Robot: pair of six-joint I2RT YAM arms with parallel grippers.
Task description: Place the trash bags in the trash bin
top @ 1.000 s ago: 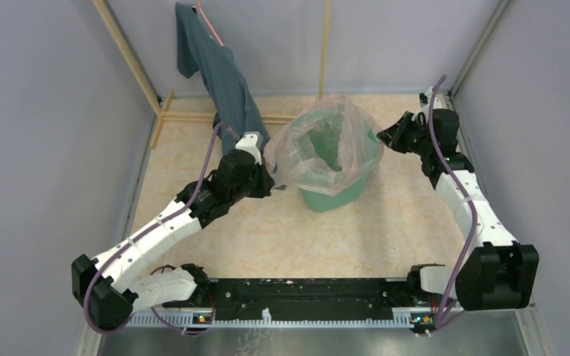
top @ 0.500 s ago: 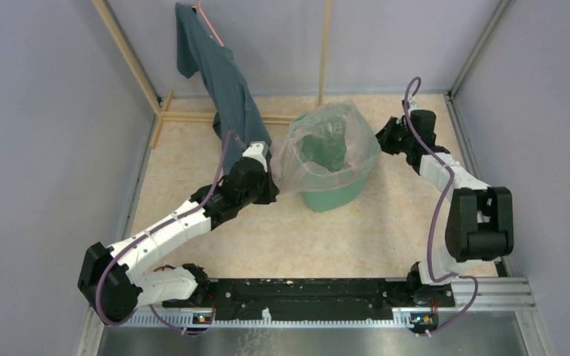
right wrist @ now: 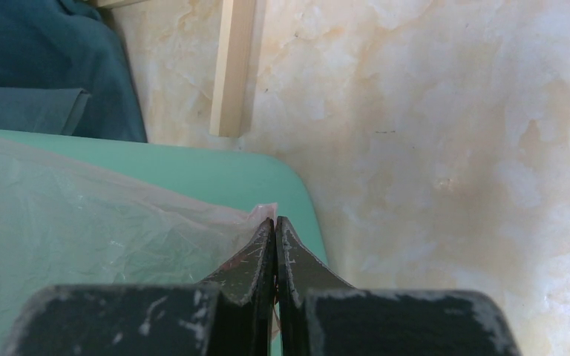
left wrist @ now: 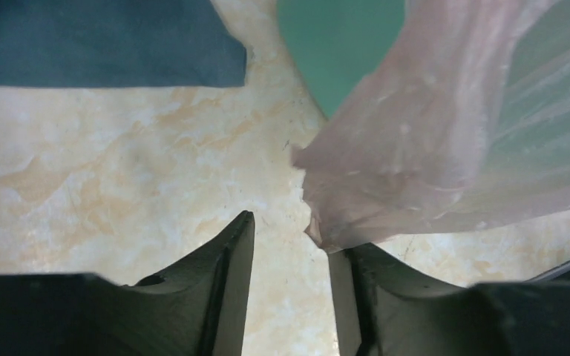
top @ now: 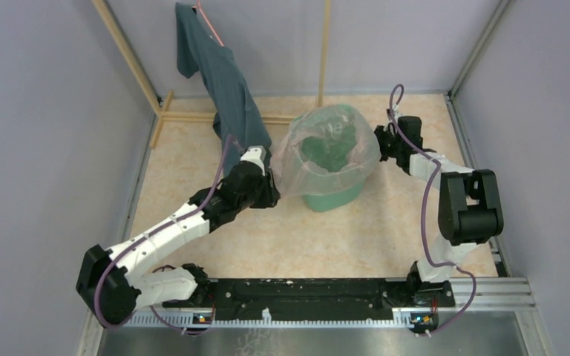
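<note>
The pale pink trash bag (top: 297, 159) is spread over the mouth of the mint-green trash bin (top: 334, 199) and hangs down its sides. My left gripper (top: 273, 191) is at the bin's left side. In the left wrist view it (left wrist: 286, 230) is open, and a loose corner of the bag (left wrist: 415, 148) rests on the tip of its right finger, not pinched. My right gripper (top: 381, 142) is at the bin's right rim. In the right wrist view it (right wrist: 275, 220) is shut on the bag's edge (right wrist: 82, 222), just above the green rim (right wrist: 267, 178).
A dark teal cloth (top: 226, 81) hangs from a wooden frame (top: 130, 59) at the back left, its end close to my left wrist. A wooden slat (right wrist: 231, 67) lies on the floor behind the bin. Walls close in on both sides.
My left gripper has opened and let go of the bag's left edge. The right arm has drawn in and come down to the bin's rim, and the bag now sits lower over the bin.
</note>
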